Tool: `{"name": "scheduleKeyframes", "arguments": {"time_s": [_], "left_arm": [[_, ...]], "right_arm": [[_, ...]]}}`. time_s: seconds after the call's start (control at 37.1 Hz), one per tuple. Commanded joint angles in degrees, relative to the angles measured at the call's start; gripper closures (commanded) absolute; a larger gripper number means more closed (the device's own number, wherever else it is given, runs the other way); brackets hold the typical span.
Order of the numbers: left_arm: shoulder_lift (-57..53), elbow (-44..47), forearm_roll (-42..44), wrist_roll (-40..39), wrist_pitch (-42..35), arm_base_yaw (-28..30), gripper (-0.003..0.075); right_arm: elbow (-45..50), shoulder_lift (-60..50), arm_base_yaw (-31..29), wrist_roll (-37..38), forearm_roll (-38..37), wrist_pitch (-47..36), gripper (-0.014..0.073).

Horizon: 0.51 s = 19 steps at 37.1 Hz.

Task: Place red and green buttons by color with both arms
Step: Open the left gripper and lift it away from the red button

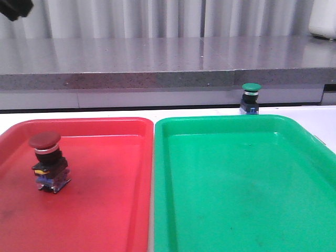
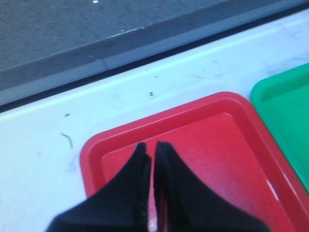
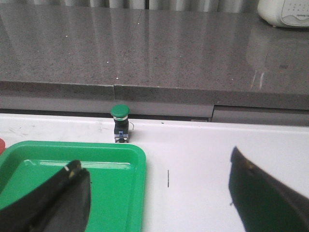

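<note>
My left jaws (image 2: 150, 150) are sitting pressed together, only a thin slit showing between the tips, gripping nothing. They are hanging over the red tray (image 2: 193, 108); white worktop (image 2: 43, 164) is lying beyond the tray rim, and the edge of the green tray (image 2: 285, 111) is showing to one side.

My right jaws (image 3: 154, 188) are standing wide apart and empty. One finger (image 3: 63, 193) is hovering over the green tray's corner, the other over bare worktop. The green button (image 3: 120, 123) is standing upright ahead of these jaws, on the worktop just past the tray's far rim, outside the tray, well apart from both fingers.

In the front view, the red button (image 1: 47, 163) is sitting inside the red tray, toward its left side, tilting slightly. The green button is standing behind the green tray, before the grey ledge (image 1: 157, 63).
</note>
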Motion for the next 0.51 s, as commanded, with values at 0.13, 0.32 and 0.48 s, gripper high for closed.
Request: {"name": "scheduleKeyframes", "arguments": {"time_s": [0.13, 0.32, 0.48], "left_arm": [[-19.2, 13.2, -2.6, -0.6, -8.8, 8.2, 0.0740], [-41.7, 31.6, -6.3, -0.6, -13.5, 8.8, 0.0740], [-60.7, 40.8, -7.9, -0.6, -13.3, 8.8, 0.0740]], "right_arm": [[-2.0, 0.7, -0.1, -0.2, 0.0, -4.1, -0.0010], [-2.0, 0.7, -0.1, -0.2, 0.0, -4.1, -0.0010], [-2.0, 0.7, -0.1, -0.2, 0.0, -4.1, -0.0010]]}}
